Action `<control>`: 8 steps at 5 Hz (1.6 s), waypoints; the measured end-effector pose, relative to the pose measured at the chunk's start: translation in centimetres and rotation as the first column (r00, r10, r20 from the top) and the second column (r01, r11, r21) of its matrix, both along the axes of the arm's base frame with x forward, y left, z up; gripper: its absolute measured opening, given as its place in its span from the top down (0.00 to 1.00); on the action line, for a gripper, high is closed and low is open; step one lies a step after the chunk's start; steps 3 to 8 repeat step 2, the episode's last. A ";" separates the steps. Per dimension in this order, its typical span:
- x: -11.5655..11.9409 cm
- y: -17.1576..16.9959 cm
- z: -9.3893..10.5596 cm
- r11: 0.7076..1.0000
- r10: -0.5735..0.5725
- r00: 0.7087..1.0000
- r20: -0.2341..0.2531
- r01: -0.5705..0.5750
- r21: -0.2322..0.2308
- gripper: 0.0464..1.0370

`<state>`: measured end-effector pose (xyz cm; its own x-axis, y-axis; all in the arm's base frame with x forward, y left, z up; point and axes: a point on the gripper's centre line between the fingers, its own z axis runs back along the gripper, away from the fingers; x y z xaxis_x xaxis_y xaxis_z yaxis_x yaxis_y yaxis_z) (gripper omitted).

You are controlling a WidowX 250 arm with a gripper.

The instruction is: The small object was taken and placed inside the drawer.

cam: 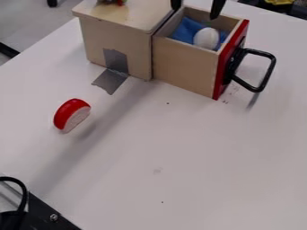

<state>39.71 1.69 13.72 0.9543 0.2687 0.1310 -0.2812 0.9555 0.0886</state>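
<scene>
The two fingers of the gripper (pixel 196 10) are spread apart, with nothing pinched between them, at the top edge of the camera view, over the far part of the open drawer (pixel 183 65). Below them, inside the drawer, a white egg (pixel 207 38) lies against a blue cloth (pixel 183 30). I take the egg to be the small object, so the placing looks done, and what remains is probably to lift the fingers away without knocking the drawer's wall.

The egg looks smooth and rigid, likely light, and may be slippery; if it is a toy, it should stand a firm pinch, but a gentle one is safer. Its narrow middle is the place to hold, one finger on each side, since a grip on the rounded end could let it squirt out. The soft cloth should keep it from rolling much.

Outward from there are the drawer's red front and its black handle (pixel 269 72), then the wooden box (pixel 120 45) with grey tape (pixel 111 81) running down to the table (pixel 180 157). A red and white piece (pixel 67 113) sits well apart from the box.
</scene>
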 end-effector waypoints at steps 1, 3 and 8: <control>-0.5 -1.2 1.5 0.999 -0.032 0.999 0.013 0.032 -0.026 0.04; -1.1 -3.2 2.8 0.994 -0.074 0.996 0.042 0.078 -0.080 0.04; -1.1 -3.2 2.8 0.994 -0.074 0.996 0.042 0.078 -0.080 0.04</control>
